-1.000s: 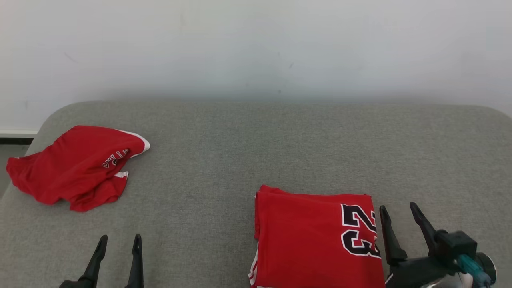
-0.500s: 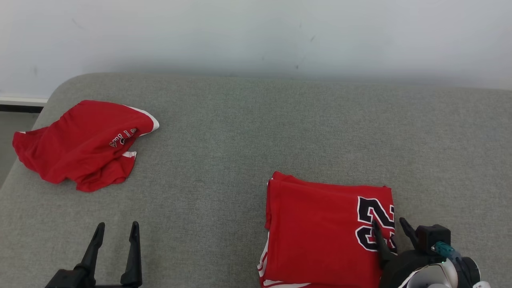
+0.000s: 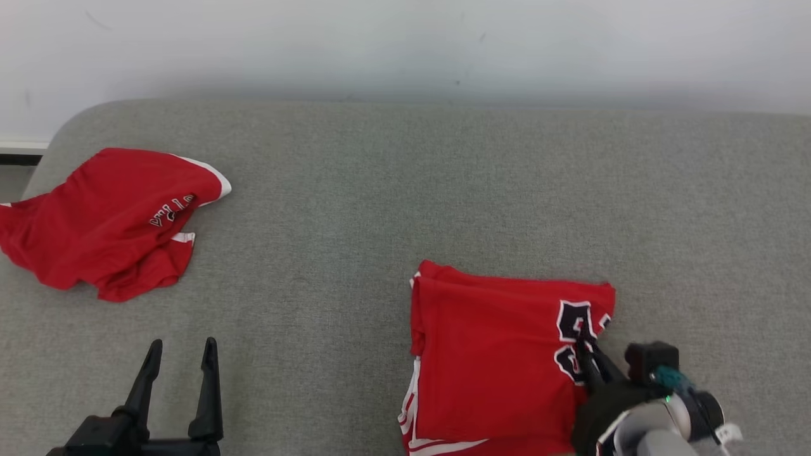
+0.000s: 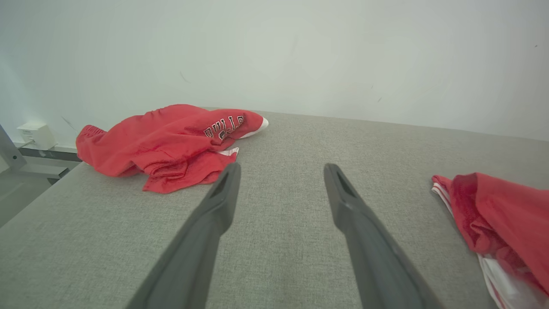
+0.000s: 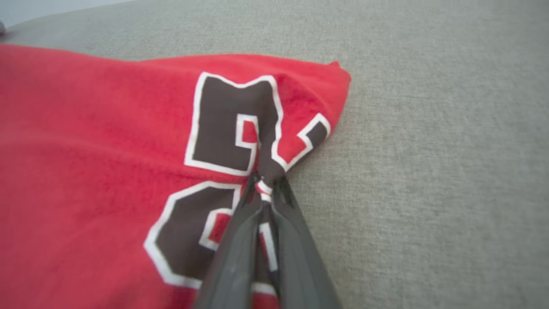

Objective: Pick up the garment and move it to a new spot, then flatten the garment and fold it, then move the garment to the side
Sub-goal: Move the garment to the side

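The garment (image 3: pixel 494 354) is a red jersey with a black-and-white number, folded into a rectangle at the front right of the grey padded surface (image 3: pixel 380 190). My right gripper (image 3: pixel 586 351) is shut on its right edge, at the number. In the right wrist view the fingertips (image 5: pixel 266 186) pinch a bunched ridge of the garment (image 5: pixel 107 150), pulling the cloth into a pucker. My left gripper (image 3: pixel 182 347) stands open over bare surface at the front left, holding nothing. In the left wrist view its fingers (image 4: pixel 281 169) are spread wide, with the garment's left edge (image 4: pixel 506 206) far right.
A second red garment (image 3: pixel 108 221) with white trim and lettering lies crumpled at the far left, close to the surface's left edge; it also appears in the left wrist view (image 4: pixel 171 141). A white wall (image 3: pixel 405 44) runs behind. A wide stretch of grey surface separates the two garments.
My right gripper has moved left onto the garment's right edge and shut on it, bunching the cloth. The camera has shifted. The left gripper stays open in place.
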